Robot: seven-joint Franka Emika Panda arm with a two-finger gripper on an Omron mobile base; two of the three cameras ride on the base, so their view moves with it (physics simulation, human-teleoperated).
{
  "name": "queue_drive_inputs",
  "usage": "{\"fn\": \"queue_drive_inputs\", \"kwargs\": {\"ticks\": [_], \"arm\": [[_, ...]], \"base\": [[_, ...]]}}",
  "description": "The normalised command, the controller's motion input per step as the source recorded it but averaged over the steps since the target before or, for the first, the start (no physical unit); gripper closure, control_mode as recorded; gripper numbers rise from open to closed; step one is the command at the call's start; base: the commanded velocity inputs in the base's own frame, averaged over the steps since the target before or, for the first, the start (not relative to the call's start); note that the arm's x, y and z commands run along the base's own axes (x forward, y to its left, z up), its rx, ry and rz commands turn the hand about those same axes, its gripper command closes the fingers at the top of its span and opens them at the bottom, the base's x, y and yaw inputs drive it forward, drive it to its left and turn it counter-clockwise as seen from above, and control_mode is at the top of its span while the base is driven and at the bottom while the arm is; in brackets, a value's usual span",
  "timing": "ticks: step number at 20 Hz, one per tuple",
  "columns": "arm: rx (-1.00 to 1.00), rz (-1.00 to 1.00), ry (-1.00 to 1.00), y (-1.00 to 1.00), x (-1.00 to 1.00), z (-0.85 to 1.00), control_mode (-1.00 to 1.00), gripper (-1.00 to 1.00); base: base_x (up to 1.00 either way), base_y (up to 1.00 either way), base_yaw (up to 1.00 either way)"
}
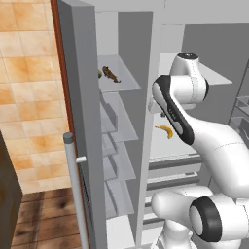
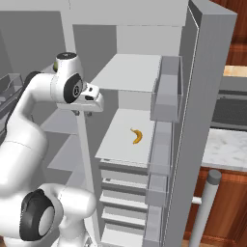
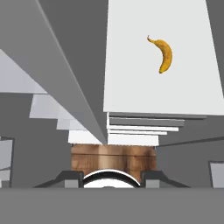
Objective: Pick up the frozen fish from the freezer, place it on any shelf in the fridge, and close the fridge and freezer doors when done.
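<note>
The frozen fish [image 1: 111, 74], small and dark brown, lies on the top glassy shelf of the freezer [image 1: 119, 126], beside a small green item [image 1: 99, 74]. My gripper [image 2: 82, 114] hangs in front of the divider between freezer and fridge, pointing down, well apart from the fish. In the hand view the gripper [image 3: 111, 179] has its tips apart with nothing between them. The fridge [image 2: 130, 62] holds a white shelf [image 2: 120, 144] with a yellow banana [image 2: 137, 136] on it. Both doors stand open: the freezer door [image 1: 82, 121] and the fridge door [image 2: 202, 120].
My own white arm [image 1: 194, 131] blocks much of the fridge in the left base view. Stacked drawers [image 2: 120, 193] sit under the banana's shelf. Door bins [image 2: 166, 96] line the fridge door. A silver bar handle [image 1: 74, 185] runs down the freezer door. Wood floor [image 3: 113, 157] lies below.
</note>
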Motion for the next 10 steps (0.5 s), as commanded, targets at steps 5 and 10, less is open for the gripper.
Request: {"fn": "queue_drive_inputs", "kwargs": {"ticks": [5,10], "arm": [[0.0,0.0,0.0,0.0,-0.11,0.0,-1.0,-1.0],[0.0,0.0,0.0,0.0,-0.18,0.0,-1.0,-1.0]], "base": [[0.0,0.0,0.0],[0.0,0.0,0.0]]}}
